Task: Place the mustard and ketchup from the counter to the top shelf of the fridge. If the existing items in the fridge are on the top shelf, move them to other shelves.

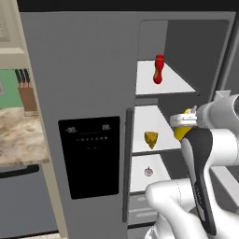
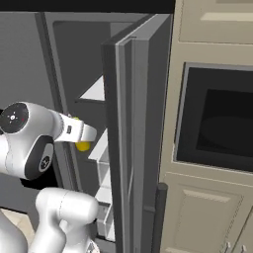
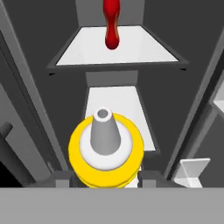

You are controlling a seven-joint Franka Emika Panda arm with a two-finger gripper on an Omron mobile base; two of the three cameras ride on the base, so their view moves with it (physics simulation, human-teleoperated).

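Observation:
My gripper (image 3: 105,177) is shut on the mustard (image 3: 106,151), a yellow bottle whose pale nozzle points at the hand camera. It is held in front of the open fridge (image 1: 84,70), about level with the second shelf (image 3: 114,109). In the left base view the mustard (image 1: 181,134) shows partly behind my wrist. The ketchup (image 1: 158,69), a red bottle, stands on the top shelf (image 1: 179,86) and shows again as the ketchup (image 3: 111,24) in the hand view. The cheese wedge (image 1: 151,139) lies on the second shelf, and the small pinkish bulb (image 1: 149,171) on the shelf below.
The fridge's left door with its black dispenser panel (image 1: 89,156) is closed. Its right door (image 2: 136,148) stands open, edge-on, close to my arm. The counter (image 1: 18,135) with a knife block (image 1: 28,91) lies to the left. A wall oven (image 2: 217,118) sits on the right.

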